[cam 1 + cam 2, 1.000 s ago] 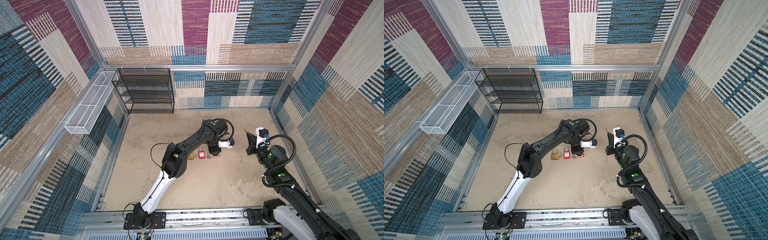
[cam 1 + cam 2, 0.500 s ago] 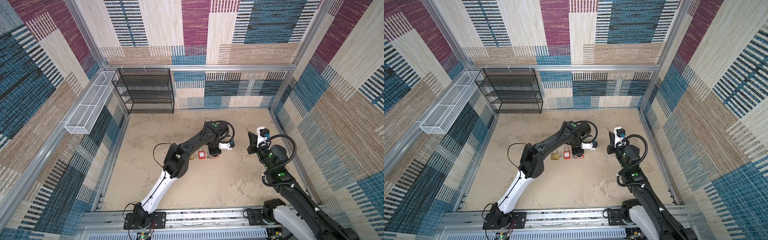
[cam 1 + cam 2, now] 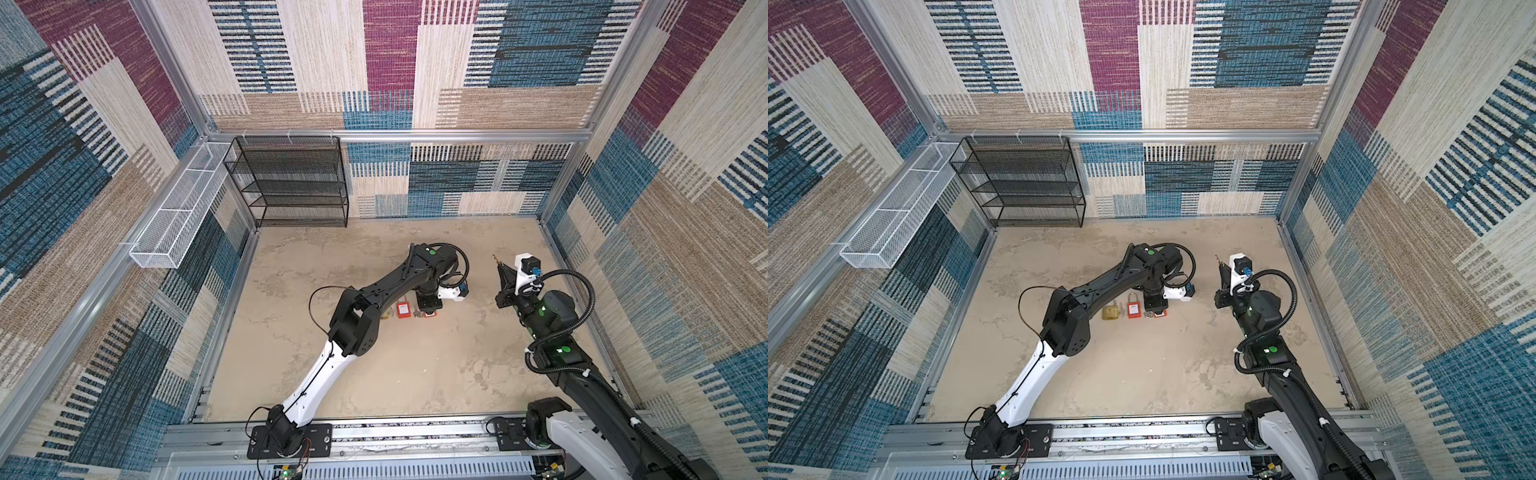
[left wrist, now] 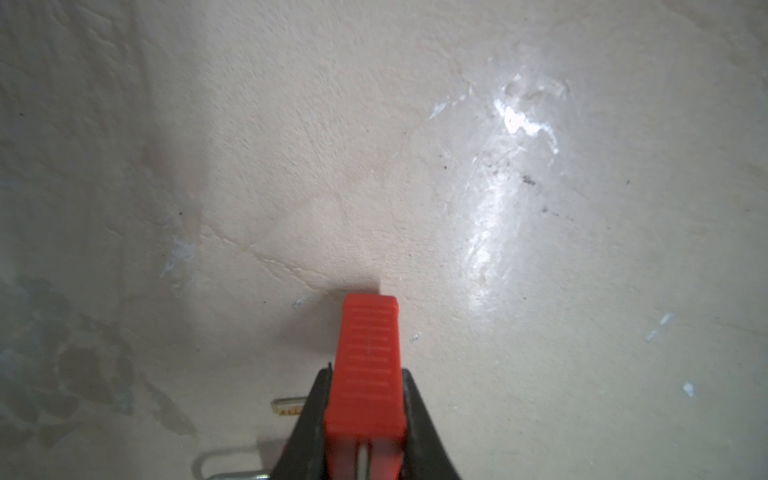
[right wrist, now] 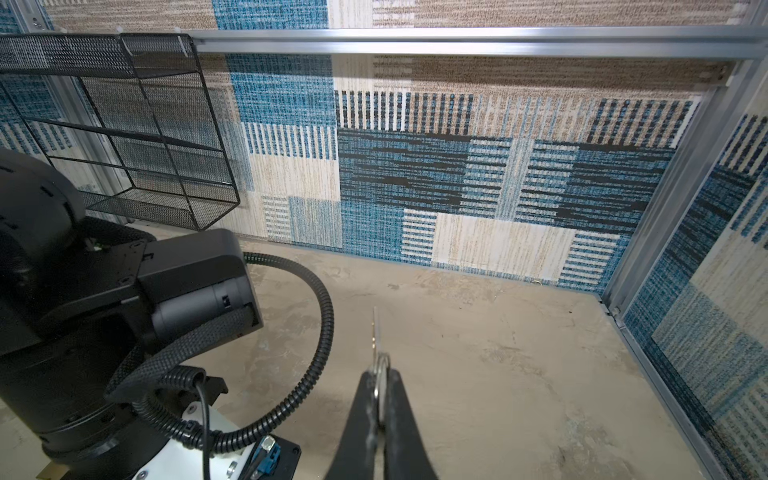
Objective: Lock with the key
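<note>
Left gripper clamps red padlock, low over table; contact with surface unclear. Right gripper pinches shut on key, held aloft, well to the right of the red padlock. Step: key in hand, not inserted. Next: carry key to red padlock, align, insert, turn.

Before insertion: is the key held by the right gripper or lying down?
Held: the right gripper pinches the key by its ring, blade sticking out.
</note>
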{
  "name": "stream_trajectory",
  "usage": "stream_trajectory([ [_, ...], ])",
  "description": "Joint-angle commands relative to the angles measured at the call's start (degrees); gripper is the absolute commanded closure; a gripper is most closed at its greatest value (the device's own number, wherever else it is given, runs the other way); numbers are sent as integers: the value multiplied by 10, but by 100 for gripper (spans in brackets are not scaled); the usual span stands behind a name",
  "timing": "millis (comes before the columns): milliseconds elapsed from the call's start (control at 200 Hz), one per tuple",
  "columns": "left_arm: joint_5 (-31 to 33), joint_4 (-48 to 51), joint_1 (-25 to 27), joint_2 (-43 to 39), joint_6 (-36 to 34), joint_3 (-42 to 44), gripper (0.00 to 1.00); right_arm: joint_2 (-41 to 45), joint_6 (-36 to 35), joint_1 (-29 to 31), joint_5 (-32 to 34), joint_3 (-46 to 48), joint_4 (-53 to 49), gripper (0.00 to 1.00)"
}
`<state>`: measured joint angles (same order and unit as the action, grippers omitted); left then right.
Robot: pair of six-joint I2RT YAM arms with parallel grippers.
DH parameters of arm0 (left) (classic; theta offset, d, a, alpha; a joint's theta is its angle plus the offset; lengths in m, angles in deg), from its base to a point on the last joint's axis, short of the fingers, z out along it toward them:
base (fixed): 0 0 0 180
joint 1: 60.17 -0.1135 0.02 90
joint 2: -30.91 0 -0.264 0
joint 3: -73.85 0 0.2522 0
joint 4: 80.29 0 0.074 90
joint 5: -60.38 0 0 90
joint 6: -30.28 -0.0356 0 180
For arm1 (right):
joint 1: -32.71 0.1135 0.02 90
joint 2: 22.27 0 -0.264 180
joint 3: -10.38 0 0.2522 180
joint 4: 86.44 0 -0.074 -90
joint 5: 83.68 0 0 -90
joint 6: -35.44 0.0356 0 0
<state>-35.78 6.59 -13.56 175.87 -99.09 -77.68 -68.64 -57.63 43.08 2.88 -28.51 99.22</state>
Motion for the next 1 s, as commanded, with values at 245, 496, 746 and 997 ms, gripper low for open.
stream_trajectory([
  [245,8,11,2,-1,-23,-17,59,6,-1,-1,-3,3,20,100],
  [496,21,11,2,-3,-25,-27,54,7,-2,-1,-5,4,20,100],
  [746,34,11,2,-2,-26,-36,51,7,-2,-2,-6,3,19,100],
  [997,45,10,2,-17,-29,-38,50,5,-3,-3,-8,3,21,100],
])
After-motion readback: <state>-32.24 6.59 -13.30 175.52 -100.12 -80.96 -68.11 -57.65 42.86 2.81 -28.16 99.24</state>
